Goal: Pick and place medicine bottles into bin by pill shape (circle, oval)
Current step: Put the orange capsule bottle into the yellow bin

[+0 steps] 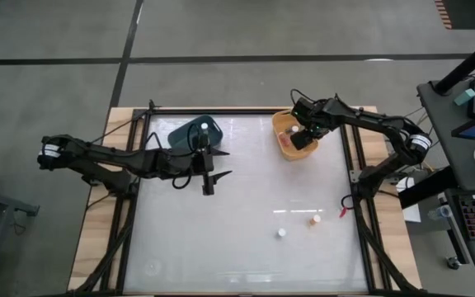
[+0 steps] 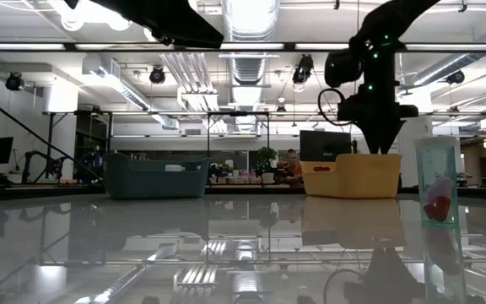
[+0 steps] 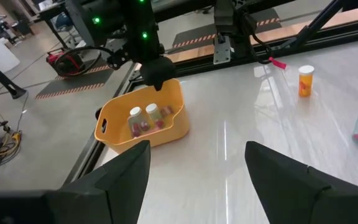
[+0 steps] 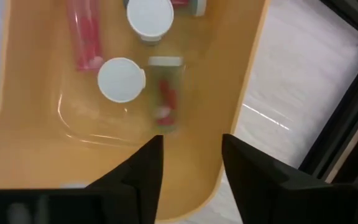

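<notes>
We are holding the right gripper (image 4: 188, 165) with its jaws parted and grasping nothing, directly over the yellow bin (image 1: 287, 136) at the table's far right. Below its fingers a medicine bottle (image 4: 165, 93) is lying on its side on the bin floor, beside 2 upright bottles. We are keeping the left gripper (image 1: 210, 169) spread wide and empty near the teal bin (image 1: 190, 132). 2 bottles are standing on the table: 1 white-capped bottle (image 1: 281, 234) and 1 orange bottle (image 1: 313, 221).

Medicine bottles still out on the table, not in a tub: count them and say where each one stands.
2. A white-capped clear bottle and an orange-tinted bottle stand apart on the table's near right part. Others already lie in the yellow tub; the teal tub's contents are partly hidden.
</notes>
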